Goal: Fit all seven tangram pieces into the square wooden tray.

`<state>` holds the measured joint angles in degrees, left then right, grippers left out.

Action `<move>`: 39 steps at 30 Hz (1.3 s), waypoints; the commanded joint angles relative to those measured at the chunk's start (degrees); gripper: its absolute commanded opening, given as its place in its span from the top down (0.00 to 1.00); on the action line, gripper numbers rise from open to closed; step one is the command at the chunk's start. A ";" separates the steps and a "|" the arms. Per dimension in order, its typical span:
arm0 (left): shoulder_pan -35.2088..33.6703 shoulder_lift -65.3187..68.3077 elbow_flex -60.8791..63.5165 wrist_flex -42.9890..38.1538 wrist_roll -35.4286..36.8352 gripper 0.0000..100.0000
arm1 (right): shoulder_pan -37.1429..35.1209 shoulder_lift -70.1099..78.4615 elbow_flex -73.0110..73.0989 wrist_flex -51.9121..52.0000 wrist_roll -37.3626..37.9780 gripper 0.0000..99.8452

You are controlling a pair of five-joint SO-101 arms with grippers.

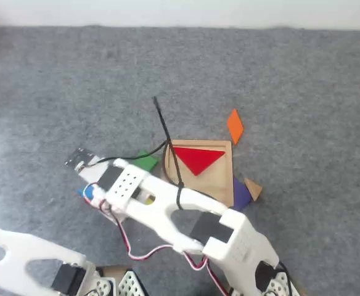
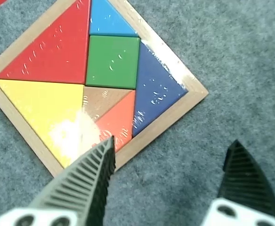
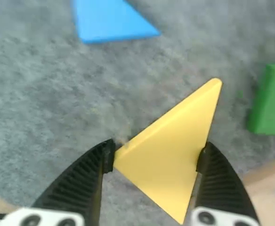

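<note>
1. Pinching the yellow triangle (image 3: 168, 157) between both ridged fingers (image 3: 83, 179) of the right gripper (image 3: 157, 146), clamped on two of its edges. Aiming its far tip away from the wrist, toward the grey carpet (image 3: 34, 94) between the blue triangle (image 3: 109, 21) and the green piece (image 3: 269, 101).
2. Holding the left gripper (image 2: 173, 141) spread wide and gripping nothing, just above carpet. Overlapping with one fingertip the rim of a glossy square board (image 2: 194, 92) filled with seven coloured shapes.
3. Seating the red triangle (image 1: 197, 159) in the wooden tray (image 1: 217, 182), laying its long edge along the far side and aiming its apex toward the arm bases. Stretching the right arm (image 1: 167, 213) across the tray's near edge. Leaving the orange parallelogram (image 1: 235, 125) on carpet beyond the far right corner, long axis running near to far. Resting the purple piece (image 1: 240, 193) and tan triangle (image 1: 254, 189) together at the near right corner.
</note>
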<state>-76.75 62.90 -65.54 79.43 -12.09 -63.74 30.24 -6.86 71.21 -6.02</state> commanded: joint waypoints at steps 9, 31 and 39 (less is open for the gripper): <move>-0.09 -1.14 -2.24 0.18 -0.44 0.64 | 8.57 -19.82 -2.11 7.08 2.90 0.81; 0.26 -1.05 -2.24 0.00 -0.26 0.64 | 6.20 -23.25 12.48 -2.33 -1.76 0.69; 0.35 -1.05 -2.24 0.00 -0.18 0.64 | 3.03 -8.13 4.04 -1.98 -2.29 0.70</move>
<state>-76.75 62.90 -65.54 79.43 -12.18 -60.04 20.75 1.93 69.80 -7.43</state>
